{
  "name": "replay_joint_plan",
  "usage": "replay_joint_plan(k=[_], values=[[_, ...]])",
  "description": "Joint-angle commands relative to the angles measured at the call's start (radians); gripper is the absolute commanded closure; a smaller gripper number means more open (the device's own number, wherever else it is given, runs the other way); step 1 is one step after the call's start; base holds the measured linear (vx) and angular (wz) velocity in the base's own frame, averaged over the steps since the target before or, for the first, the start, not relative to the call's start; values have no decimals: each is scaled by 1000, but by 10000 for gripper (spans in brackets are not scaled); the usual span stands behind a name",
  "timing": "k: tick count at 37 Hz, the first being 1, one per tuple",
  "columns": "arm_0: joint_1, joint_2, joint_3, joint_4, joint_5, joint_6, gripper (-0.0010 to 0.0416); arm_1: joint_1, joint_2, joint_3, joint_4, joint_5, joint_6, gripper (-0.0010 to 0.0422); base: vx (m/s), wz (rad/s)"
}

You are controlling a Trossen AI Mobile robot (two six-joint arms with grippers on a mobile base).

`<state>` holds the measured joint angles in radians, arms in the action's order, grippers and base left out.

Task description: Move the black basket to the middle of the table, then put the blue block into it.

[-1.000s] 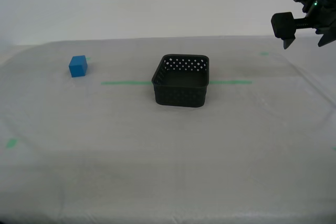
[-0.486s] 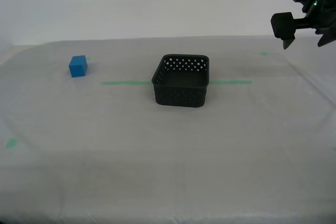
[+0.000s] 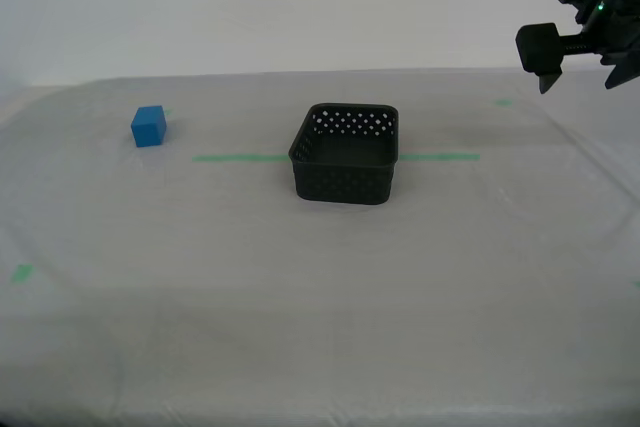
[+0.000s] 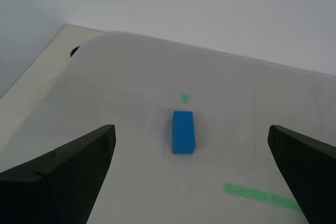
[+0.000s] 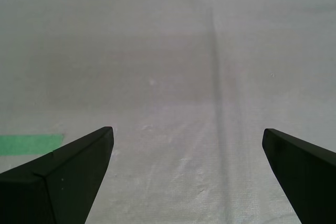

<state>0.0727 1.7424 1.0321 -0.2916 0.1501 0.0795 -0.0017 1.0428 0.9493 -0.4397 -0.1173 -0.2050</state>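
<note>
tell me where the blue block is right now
The blue block sits on the table toward the exterior view's left, well apart from the black basket, just beyond the green tape line.

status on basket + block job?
Not done yet, by the look of it: the black basket sits on the green tape line, about mid-table. In hand: nothing. My second hand is open, looking at the blue block; my first hand is open over bare cloth. Left: grasp the block, which rests on the cloth toward the exterior view's left, and drop it into the basket.
</note>
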Motion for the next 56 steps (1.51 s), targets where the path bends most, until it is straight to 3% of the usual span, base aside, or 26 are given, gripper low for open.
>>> replay_joint_plan(k=[1,22,31,56], values=[[0,-1,1,0,-2,-2,7,0,0,20,-58,-6,-21,11,0,0],[0,-1,1,0,-2,-2,7,0,27,137,-302,-25,-58,11,0,0],[0,-1,1,0,-2,-2,7,-6,155,257,-400,-24,-47,11,0,0],[0,-1,1,0,-2,-1,7,-26,429,463,-467,-4,-42,11,0,0]])
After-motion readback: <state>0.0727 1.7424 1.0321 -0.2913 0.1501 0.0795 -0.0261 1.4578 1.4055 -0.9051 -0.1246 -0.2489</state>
